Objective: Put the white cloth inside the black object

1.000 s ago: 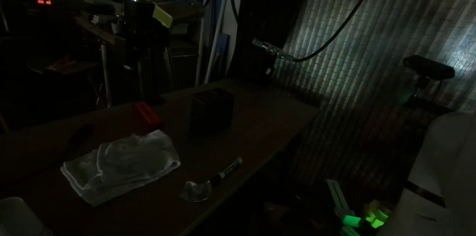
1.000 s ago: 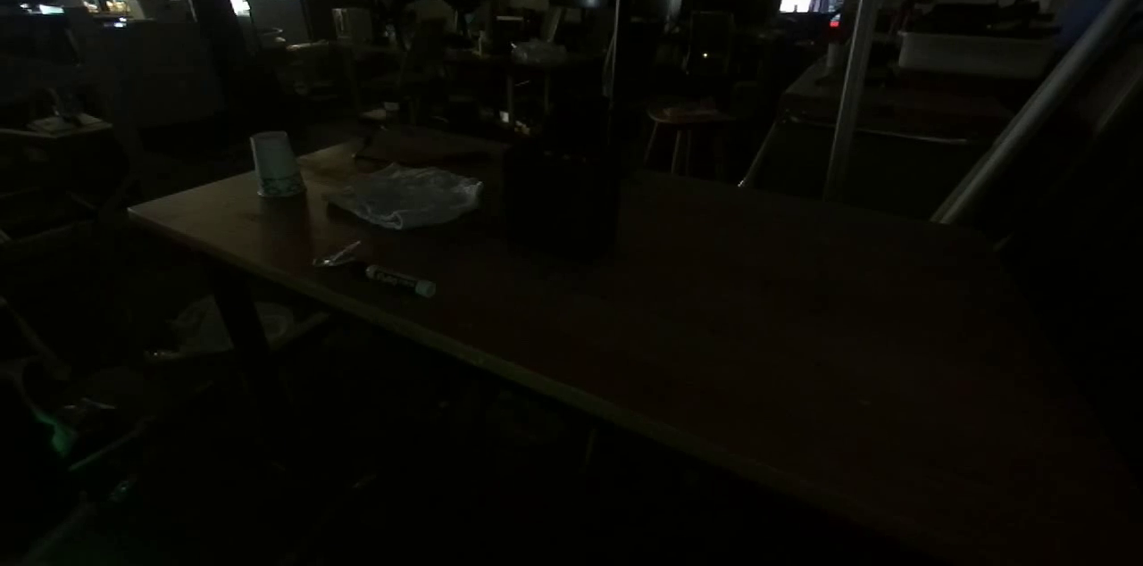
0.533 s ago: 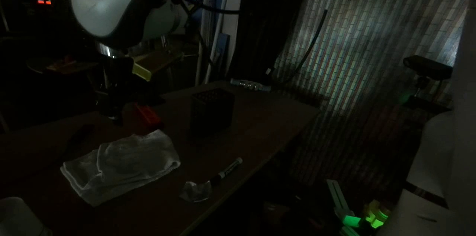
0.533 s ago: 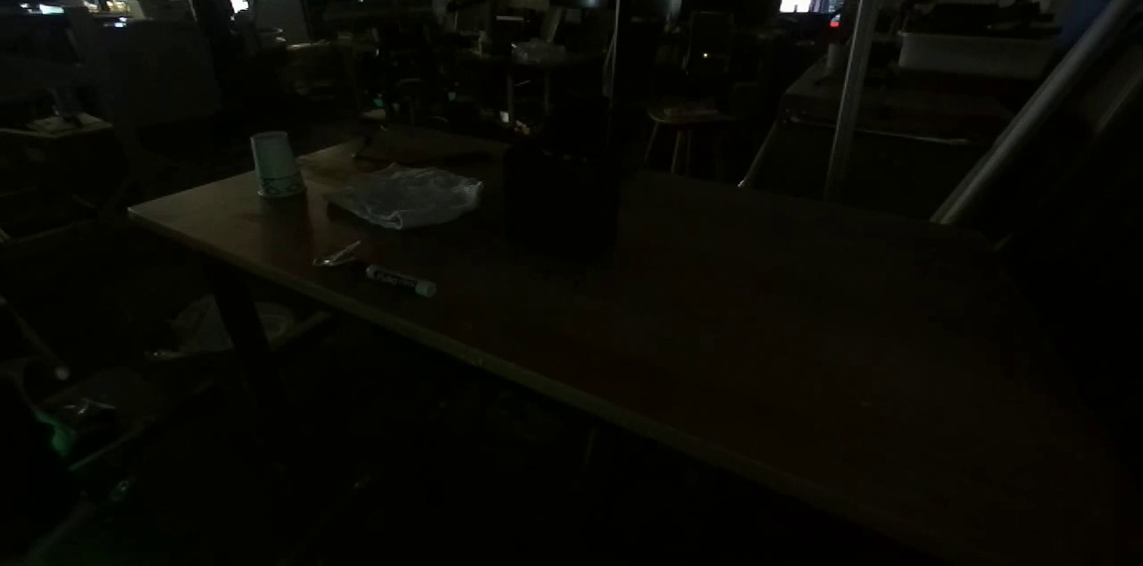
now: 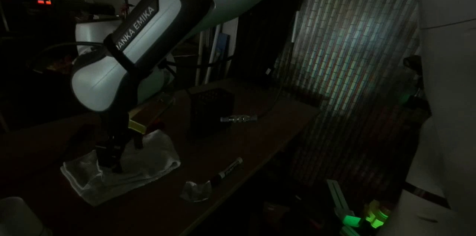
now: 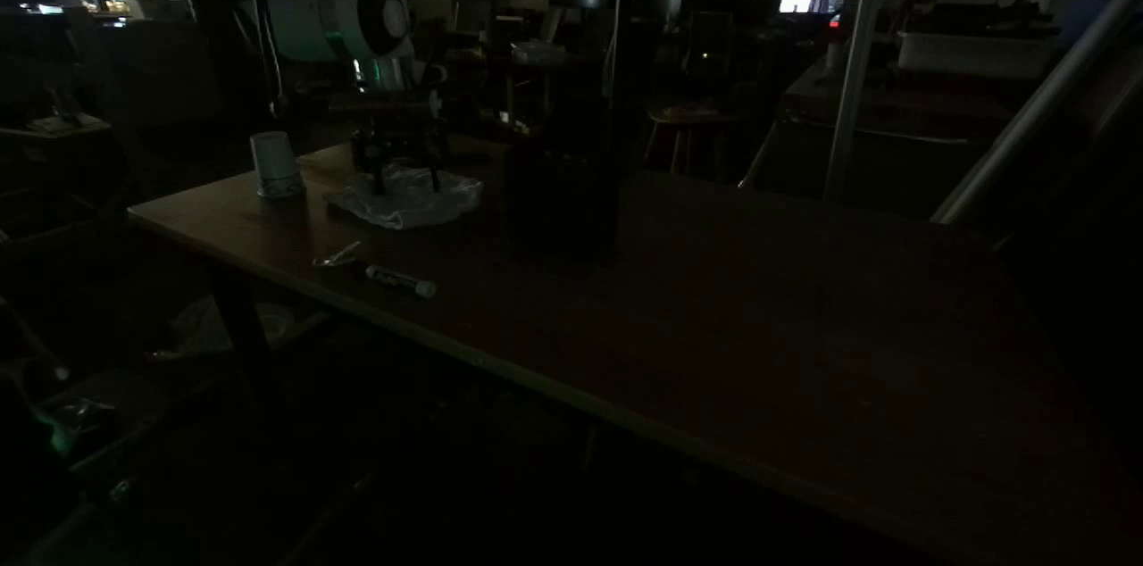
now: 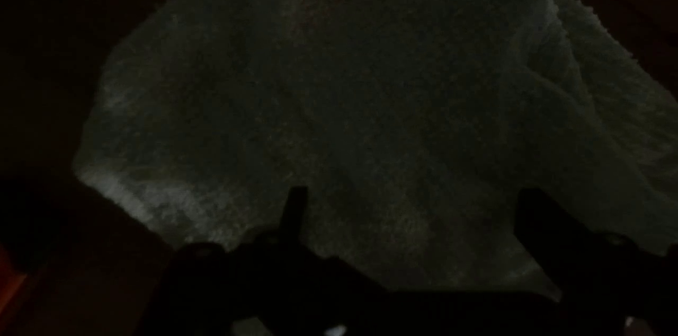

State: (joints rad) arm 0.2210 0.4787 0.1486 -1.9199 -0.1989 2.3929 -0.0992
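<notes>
One gripper (image 7: 415, 192): black, two-fingered; jaws spread wide, pinching nothing; tips down over the cloth (image 5: 147, 163); whether they touch it cannot be told in this gloom

Step in hand, as judged: taking up the cloth; best done by pressing the tips lightly into the fabric, then drawing the jaws together slowly so that a ridge gathers between them; a raised fold should give a surer bite than the flat middle; too hard a push would risk scraping the table (image 6: 759, 325); the lift should then be high enough for hanging edges to clear the box (image 5: 208, 113); the cloth, being the wider, will likely need bunching and tucking in

One cloth: on the table near the box, wholly outside it; pale grey-white, napped like towelling, folded over, wrinkled, soft-edged

One box: black, dull, straight-sided, upright; a hint of holes at the top; interior too dark to read

One marker (image 5: 227, 171): slim smooth cylinder, pale cap, dark far end

One scrap (image 5: 196, 191): thin, shiny, crumpled; film or foil, cannot tell which; beside the marker's dark end

One cup (image 6: 277, 164): pale, tapered, narrower above, so probably mouth down

One red item (image 7: 6, 275): hard-edged, mostly out of frame in the wrist view; near the cloth
</notes>
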